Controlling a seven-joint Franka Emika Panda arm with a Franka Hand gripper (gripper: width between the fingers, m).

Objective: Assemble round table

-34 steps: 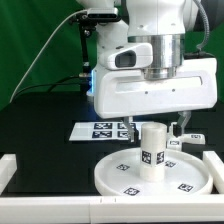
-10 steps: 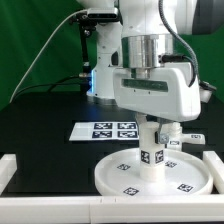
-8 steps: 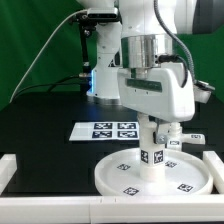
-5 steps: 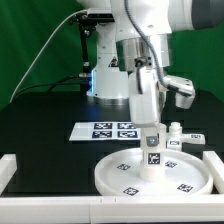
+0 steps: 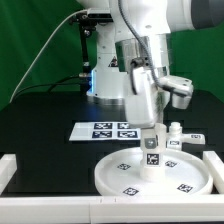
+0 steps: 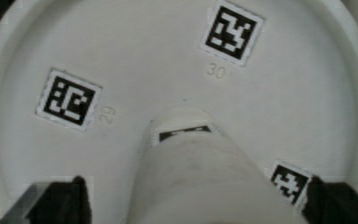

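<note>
Round table parts are all smooth matte white plastic with black-and-white square tags. The disc [image 5: 105,178] is big, flat and round with a raised rim. The post [image 5: 152,158] is a short fat cylinder standing upright roughly dead centre on it. My claw [image 5: 152,138] hangs straight over the post's top. In the wrist view my dark fingers [image 6: 60,198] sit either side of the post with bare disc showing in both gaps, so they're spread, not pinching. In the exterior view, the cross piece [image 5: 176,133], partly hidden, sits at 1 o'clock from the disc and the marker board [image 5: 105,128] at 11.
</note>
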